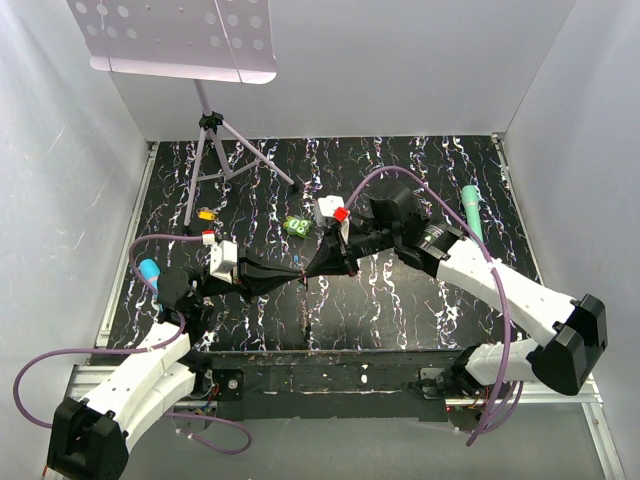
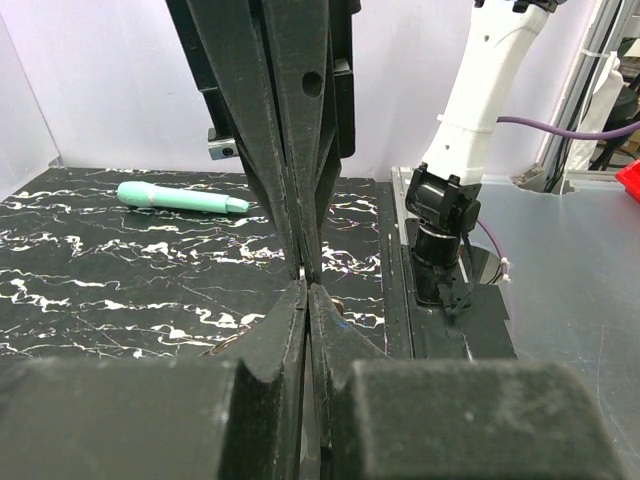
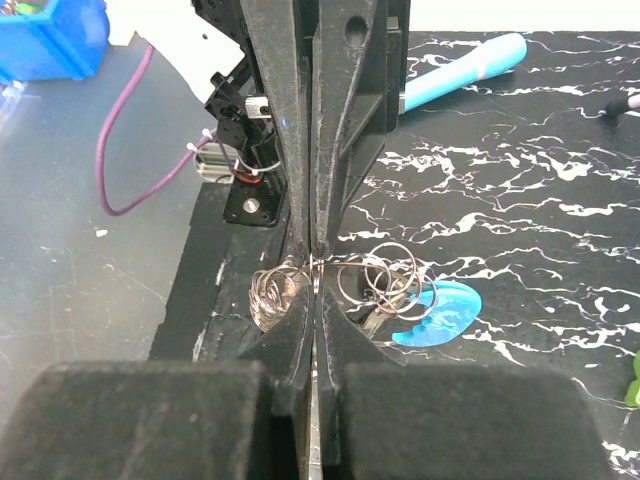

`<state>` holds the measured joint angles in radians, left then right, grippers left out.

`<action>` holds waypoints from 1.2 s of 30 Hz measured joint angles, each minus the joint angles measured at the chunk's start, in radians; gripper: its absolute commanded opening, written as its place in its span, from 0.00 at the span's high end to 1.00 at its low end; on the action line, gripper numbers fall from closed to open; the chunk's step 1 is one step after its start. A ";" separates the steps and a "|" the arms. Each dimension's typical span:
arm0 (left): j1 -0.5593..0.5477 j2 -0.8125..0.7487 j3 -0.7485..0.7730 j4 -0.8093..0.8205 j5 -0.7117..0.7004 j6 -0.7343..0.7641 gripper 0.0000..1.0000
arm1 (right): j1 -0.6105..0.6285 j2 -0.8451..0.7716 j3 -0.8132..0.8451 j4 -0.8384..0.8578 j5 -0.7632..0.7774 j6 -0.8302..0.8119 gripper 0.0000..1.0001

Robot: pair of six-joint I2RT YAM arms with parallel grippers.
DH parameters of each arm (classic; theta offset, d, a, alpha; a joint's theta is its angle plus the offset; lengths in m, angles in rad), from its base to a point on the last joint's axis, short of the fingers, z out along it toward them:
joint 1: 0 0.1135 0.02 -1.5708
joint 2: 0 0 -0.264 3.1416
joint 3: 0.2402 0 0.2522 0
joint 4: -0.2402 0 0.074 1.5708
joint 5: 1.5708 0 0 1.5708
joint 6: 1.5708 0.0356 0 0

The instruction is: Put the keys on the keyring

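Both grippers meet tip to tip over the middle of the black marbled table (image 1: 400, 300). My right gripper (image 3: 316, 262) is shut on a thin wire of the keyring (image 3: 385, 280), a tangle of thin silver loops with a bright blue curved clip (image 3: 445, 312) hanging in the air. My left gripper (image 2: 305, 285) is shut too. It comes in from the opposite side and its tips pinch the same wire right against the right gripper's tips. More loops bunch up left of the fingers. I cannot make out the keys among the loops.
A green lumpy object (image 1: 295, 227) lies just behind the grippers. A teal marker (image 1: 470, 210) is at the right, a light-blue one (image 1: 148, 268) at the left, and a small orange-yellow piece (image 1: 205, 213) by a tripod stand (image 1: 215, 150) at the back left.
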<state>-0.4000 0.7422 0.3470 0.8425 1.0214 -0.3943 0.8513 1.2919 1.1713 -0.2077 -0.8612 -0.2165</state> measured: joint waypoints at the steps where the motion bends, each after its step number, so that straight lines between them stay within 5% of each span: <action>1: 0.001 0.000 0.000 0.002 -0.001 0.000 1.00 | -0.003 0.006 0.003 0.000 -0.009 0.009 0.99; 32: 0.013 0.000 0.000 0.061 -0.045 -0.046 1.00 | -0.058 0.089 0.011 0.105 -0.153 0.270 0.99; 36: 0.013 0.000 0.000 0.059 -0.052 -0.048 1.00 | -0.058 0.089 0.011 0.107 -0.151 0.282 0.74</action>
<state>-0.3870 0.7425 0.3470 0.9016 0.9695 -0.4423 0.7929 1.3811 1.1820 -0.1009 -1.0122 0.0650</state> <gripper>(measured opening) 0.012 0.106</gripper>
